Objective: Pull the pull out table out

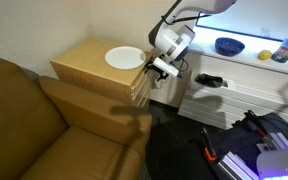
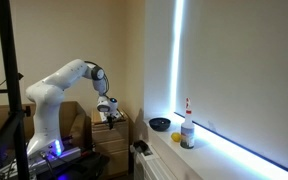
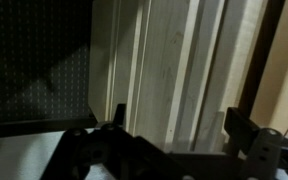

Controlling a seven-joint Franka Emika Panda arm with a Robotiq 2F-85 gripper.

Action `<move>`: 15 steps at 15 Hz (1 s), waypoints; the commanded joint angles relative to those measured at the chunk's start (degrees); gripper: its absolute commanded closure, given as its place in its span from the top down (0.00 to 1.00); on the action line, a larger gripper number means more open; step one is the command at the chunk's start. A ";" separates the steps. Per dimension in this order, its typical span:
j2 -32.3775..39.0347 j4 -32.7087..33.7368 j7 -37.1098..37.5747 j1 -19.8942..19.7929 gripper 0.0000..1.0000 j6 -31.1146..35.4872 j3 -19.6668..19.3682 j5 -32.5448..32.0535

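The boxy wood end table (image 1: 84, 60) carries a white plate (image 1: 124, 57). Thin stacked board edges show on its side just under the top; this looks like the pull out table (image 1: 137, 90), hardly extended. My gripper (image 1: 157, 70) is at that side, level with the top edge. In the wrist view the fingers (image 3: 179, 125) are open and spread across light wood boards with pale edge strips (image 3: 169, 70). I cannot tell whether they touch the wood. The gripper also shows in an exterior view (image 2: 111, 117) by the cabinet.
A brown leather sofa (image 1: 34, 120) stands against the end table. A white shelf unit (image 1: 234, 80) carries a blue bowl (image 1: 229, 45), a yellow object (image 1: 265, 56) and a bottle (image 1: 209, 80). Clamps and metal rails lie on the robot's black stand.
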 commanded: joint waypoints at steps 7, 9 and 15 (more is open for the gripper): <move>0.31 1.20 -0.44 -2.02 1.00 0.03 3.15 0.64; 0.63 1.34 -0.69 -2.58 1.00 -0.05 3.60 0.64; 2.92 2.55 2.34 -0.56 1.00 -1.45 0.68 -0.73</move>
